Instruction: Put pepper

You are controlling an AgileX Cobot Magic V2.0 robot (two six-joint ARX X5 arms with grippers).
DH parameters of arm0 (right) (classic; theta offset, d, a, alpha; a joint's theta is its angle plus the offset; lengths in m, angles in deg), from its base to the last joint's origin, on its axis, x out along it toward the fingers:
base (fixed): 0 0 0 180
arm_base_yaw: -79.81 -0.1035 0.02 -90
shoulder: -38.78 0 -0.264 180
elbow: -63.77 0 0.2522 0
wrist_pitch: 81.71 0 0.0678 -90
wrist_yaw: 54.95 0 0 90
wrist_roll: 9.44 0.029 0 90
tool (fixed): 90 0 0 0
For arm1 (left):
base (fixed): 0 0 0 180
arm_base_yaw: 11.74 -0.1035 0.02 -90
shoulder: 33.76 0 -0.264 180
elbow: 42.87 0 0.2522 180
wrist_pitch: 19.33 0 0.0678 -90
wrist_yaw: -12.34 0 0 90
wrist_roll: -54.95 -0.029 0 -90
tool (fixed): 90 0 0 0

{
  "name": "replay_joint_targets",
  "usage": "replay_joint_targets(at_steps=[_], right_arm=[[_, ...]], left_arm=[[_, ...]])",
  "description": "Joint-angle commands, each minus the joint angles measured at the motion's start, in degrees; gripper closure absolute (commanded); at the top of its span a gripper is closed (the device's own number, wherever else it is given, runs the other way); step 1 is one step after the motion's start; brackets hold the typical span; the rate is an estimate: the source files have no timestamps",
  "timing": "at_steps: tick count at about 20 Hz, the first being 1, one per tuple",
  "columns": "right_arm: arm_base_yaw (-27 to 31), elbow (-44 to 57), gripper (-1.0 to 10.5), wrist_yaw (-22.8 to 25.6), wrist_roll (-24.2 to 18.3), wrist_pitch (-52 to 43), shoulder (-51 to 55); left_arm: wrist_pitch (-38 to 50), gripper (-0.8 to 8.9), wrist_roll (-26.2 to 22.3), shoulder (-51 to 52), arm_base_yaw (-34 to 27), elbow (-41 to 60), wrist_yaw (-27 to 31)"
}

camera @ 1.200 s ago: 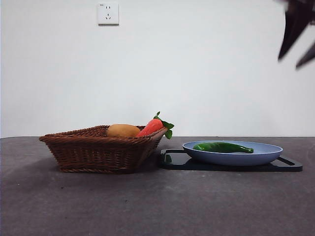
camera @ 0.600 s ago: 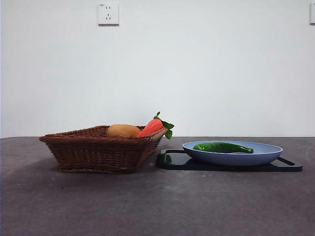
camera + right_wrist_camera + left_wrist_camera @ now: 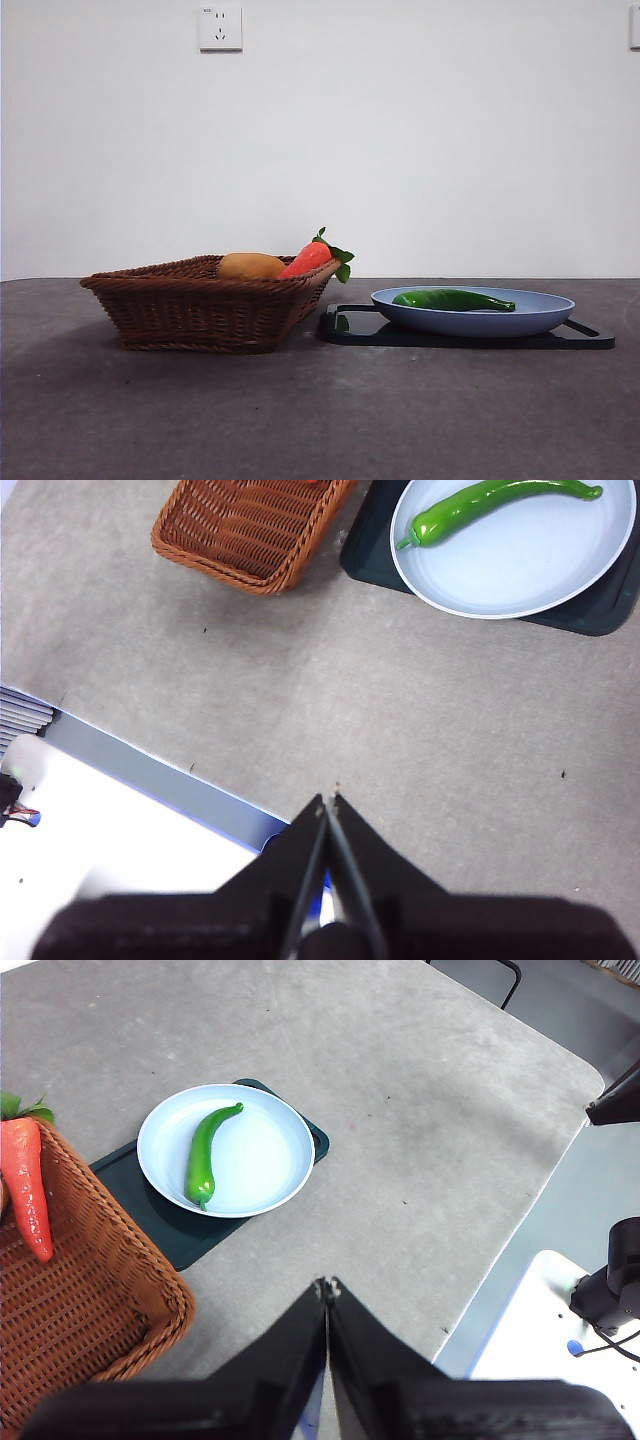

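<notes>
— Lying across a pale blue round plate (image 3: 470,318), is that the long glossy dark-green pepper (image 3: 452,299)?

— Yes. It rests flat inside the plate, tapered tip toward one rim, stem end toward the other, slightly curved. The left wrist view shows the pepper (image 3: 205,1152) off to one side of the plate's bowl, the rest of the plate (image 3: 262,1155) bare.

— What is under the plate?

— A flat black rectangular tray (image 3: 588,334) on the grey table (image 3: 320,420). The tray's edge sticks out past the plate on both sides.

— And beside it?

— A brown woven wicker basket (image 3: 200,310), just next to the tray. In it a red-orange carrot with green leaves (image 3: 310,258) leans on the rim nearest the tray, and a tan oval potato (image 3: 250,266) sits next to the carrot.

— Where are the grippers?

— Neither appears in the front view. The left gripper (image 3: 327,1290) hangs high over the table, well apart from the plate, its two black jaws pressed together and holding nothing. The right gripper (image 3: 328,802) is likewise high above bare table near the table's edge, jaws closed tip to tip, empty.

— Anything on the wall?

— A white socket plate (image 3: 220,27) high up.
</notes>
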Motion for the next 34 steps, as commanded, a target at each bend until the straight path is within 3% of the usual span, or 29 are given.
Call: replay_joint_targets(at_steps=[1,4,8,11,14,17,21,27,34], right_arm=[[-0.17,-0.90,9.4,0.13,-0.50,-0.24,-0.28],[-0.15,-0.90,9.4,0.15,-0.50,-0.24,-0.28],[-0.15,-0.90,9.4,0.13,-0.50,-0.24,-0.28],[-0.15,-0.90,9.4,0.13,-0.50,-0.24,-0.28],[-0.15,-0.90,9.4,0.13,-0.50,-0.24,-0.28],[-0.15,-0.90,9.4,0.13,-0.50,-0.24,-0.28],[-0.15,-0.90,9.4,0.13,-0.50,-0.24,-0.28],[-0.15,-0.90,9.4,0.15,-0.50,-0.24,-0.28],[-0.15,-0.90,9.4,0.15,-0.50,-0.24,-0.28]], left_arm=[[0.74,8.07,-0.66,-0.46,0.28,-0.96,0.04],[0.83,8.07,-0.83,-0.46,0.26,-0.96,0.15],[8.37,8.07,-8.85,2.51,-4.48,-0.68,6.16],[23.74,8.07,-13.62,9.62,-11.39,5.79,5.79],[46.58,8.07,-13.94,21.11,-20.76,23.47,5.79],[58.27,8.07,-13.92,31.69,-29.68,39.43,6.10],[61.13,8.07,-12.63,43.41,-38.14,56.43,6.19],[61.16,8.07,-6.58,54.86,-42.60,74.10,6.16],[58.73,8.07,-6.01,60.76,-43.28,81.77,6.21]])
